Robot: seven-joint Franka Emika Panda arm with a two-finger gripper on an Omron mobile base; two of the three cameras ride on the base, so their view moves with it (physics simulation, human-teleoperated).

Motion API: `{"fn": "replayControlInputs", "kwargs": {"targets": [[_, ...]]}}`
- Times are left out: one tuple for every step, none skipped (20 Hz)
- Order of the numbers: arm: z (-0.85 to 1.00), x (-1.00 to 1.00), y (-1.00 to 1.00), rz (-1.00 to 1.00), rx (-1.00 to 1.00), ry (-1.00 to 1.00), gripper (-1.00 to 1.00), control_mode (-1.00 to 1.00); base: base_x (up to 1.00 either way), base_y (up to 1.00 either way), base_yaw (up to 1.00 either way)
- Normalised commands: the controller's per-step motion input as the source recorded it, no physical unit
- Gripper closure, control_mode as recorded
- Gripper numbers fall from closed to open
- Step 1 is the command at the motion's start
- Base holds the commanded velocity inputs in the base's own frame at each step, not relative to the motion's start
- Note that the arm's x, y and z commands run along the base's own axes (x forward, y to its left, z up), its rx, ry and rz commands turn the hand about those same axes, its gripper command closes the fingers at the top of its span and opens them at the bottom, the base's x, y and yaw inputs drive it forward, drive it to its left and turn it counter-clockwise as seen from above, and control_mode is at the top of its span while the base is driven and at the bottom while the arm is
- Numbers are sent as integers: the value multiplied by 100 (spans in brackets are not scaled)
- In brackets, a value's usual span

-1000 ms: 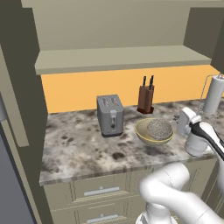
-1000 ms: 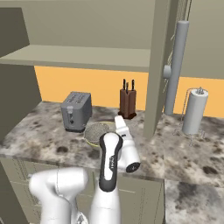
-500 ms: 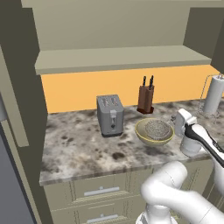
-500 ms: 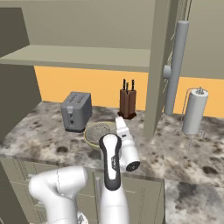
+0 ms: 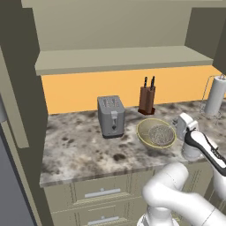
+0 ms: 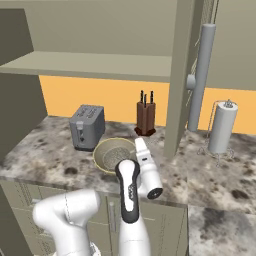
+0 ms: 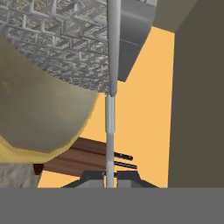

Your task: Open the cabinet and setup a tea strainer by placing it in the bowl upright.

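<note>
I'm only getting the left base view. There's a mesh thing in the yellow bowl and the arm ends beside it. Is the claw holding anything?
Observer: Yes. In the hand view the claw is shut on the tea strainer's handle.
Visitor: Is the strainer really inside the bowl?
Observer: The right base view shows the tea strainer sitting within the bowl.
Visitor: Anything to the right of the arm?
Observer: The open cabinet door stands there, its long grey bar handle beside it.

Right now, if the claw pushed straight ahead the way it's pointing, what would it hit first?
The claw is shut on the tea strainer's handle, so the tea strainer leads the way. It already sits in the bowl, so the mesh would likely press into the bowl first; depth is uncertain.
</note>
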Motion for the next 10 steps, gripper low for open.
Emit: {"fn": "replayControlInputs", "kwargs": {"targets": [[0, 3, 4, 4, 0, -9, 100, -100, 0, 0, 0], [0, 0, 10, 6, 0, -13, 100, -100, 0, 0, 0], [0, 0, 11, 7, 0, -13, 100, -100, 0, 0, 0], [0, 0, 11, 7, 0, -12, 100, -100, 0, 0, 0], [0, 0, 17, 5, 0, -11, 100, -100, 0, 0, 0], [0, 0, 22, 3, 0, -11, 100, -100, 0, 0, 0], [0, 0, 23, 4, 0, -8, 100, -100, 0, 0, 0], [0, 0, 24, 4, 0, -7, 100, -100, 0, 0, 0], [0, 0, 23, 4, 0, -5, 100, -100, 0, 0, 0], [0, 0, 24, 4, 0, -5, 100, -100, 0, 0, 0]]}}
